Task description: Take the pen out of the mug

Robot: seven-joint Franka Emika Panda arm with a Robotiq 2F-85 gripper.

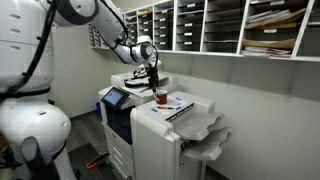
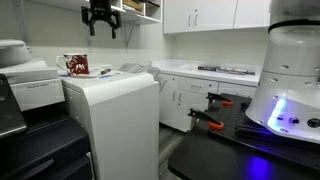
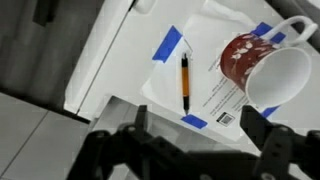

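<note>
Orange pen lies on paper beside the mug, jaws spread, empty; I'd lift straight up, clear.

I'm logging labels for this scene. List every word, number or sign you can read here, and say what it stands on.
No text can be read in any view.
On the sheet of paper: printed lines and a dark code block, too blurred to read.
On the mug: white marks on red, not legible as letters.
On the printer's control panel: too small to read.
</note>
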